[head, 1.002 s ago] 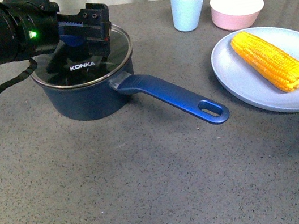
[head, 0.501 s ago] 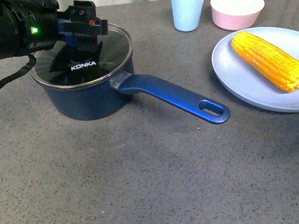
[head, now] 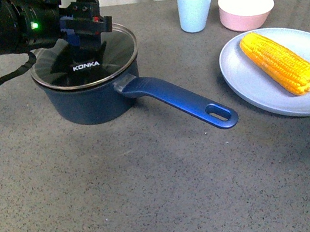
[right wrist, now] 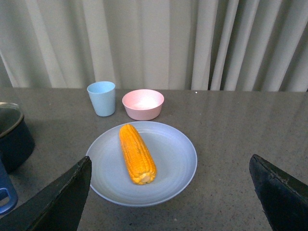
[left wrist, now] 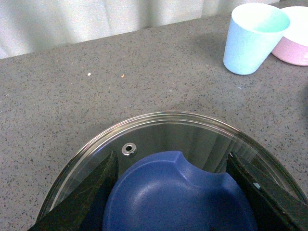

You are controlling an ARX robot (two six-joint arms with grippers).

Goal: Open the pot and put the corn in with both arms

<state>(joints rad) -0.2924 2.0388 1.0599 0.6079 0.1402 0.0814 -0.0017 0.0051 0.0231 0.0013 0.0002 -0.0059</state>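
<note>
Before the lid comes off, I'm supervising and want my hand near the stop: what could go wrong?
1. The left gripper flanks the smooth blue knob of the glass lid; a weak pinch might let it slip onto the pot.
2. The corn lies on a plate near the cup and pink bowl; the open right gripper could bump them.

The front view overlooks the table (head: 157,199), the left wrist view sits close above the lid (left wrist: 192,134), the right wrist view faces the plate (right wrist: 178,159); all share the cup (left wrist: 250,43).
</note>
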